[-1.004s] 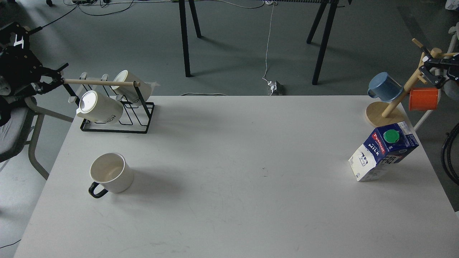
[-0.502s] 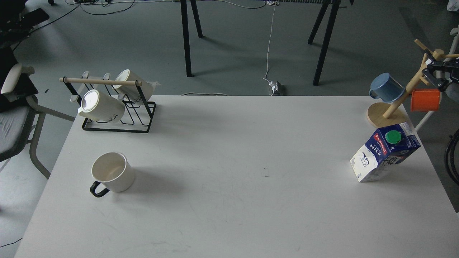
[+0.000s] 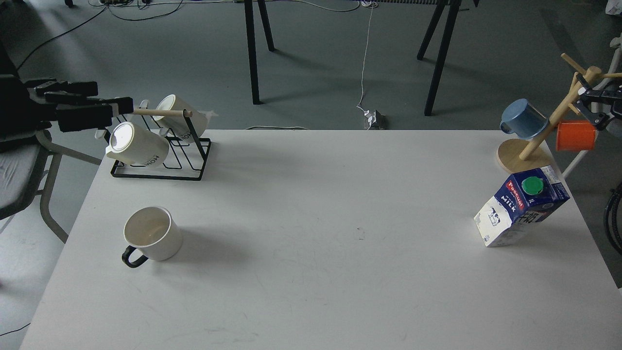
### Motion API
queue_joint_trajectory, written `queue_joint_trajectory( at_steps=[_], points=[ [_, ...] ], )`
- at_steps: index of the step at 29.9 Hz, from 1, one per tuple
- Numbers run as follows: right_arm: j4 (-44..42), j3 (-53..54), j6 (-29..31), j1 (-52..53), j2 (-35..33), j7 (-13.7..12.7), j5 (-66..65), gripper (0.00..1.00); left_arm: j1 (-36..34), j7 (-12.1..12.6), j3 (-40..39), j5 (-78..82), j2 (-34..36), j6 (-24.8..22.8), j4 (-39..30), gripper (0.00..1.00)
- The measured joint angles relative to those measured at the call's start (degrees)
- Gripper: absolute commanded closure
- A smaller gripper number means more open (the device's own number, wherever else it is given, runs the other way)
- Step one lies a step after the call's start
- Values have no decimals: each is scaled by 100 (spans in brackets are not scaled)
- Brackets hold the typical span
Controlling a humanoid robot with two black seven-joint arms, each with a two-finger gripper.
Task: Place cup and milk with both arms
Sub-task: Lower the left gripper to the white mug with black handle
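The cup (image 3: 152, 234), a white mug with a black loop handle, stands upright on the white table (image 3: 311, 291) at the left, handle toward the front left. The milk (image 3: 522, 206), a blue and white carton with a green cap, stands at the right, leaning in view. My left gripper (image 3: 114, 96) hangs off the table's left side at the end of the mug rack's wooden bar, far behind the cup, fingers apart and empty. My right gripper (image 3: 584, 100) is at the right edge by the wooden mug tree, behind the milk, apart and empty.
A black wire rack (image 3: 160, 163) with two cream mugs (image 3: 136, 145) stands at the back left corner. A wooden mug tree (image 3: 525, 153) holding a blue cup (image 3: 522, 119) and an orange cup (image 3: 576, 136) stands at the back right. A grey chair (image 3: 19, 175) is left of the table.
My left gripper has moved at the left by the rack's bar. The right gripper has barely moved. Cup and milk have not moved.
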Motion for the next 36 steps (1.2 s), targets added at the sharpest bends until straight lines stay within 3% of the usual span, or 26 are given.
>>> queue_joint_trajectory(
  at_steps=[5, 8, 20, 31, 36],
  points=[
    [12, -8, 0, -55, 27, 0, 0, 1, -80, -13, 1259, 225, 346, 0, -32, 0],
    [24, -13, 0, -79, 42, 0, 0, 1, -64, -13, 1521, 233, 351, 0, -8, 0],
    [27, -24, 0, -87, 55, 0, 0, 1, -120, -14, 1546, 242, -507, -2, 129, 0],
    [27, -8, 0, -199, 48, 0, 0, 1, -213, -13, 1539, 371, -1095, -2, 1026, 0],
    [27, -8, 0, -216, 53, 0, 0, 1, -370, -13, 1458, -593, -1130, -2, 1539, 0]
  ],
)
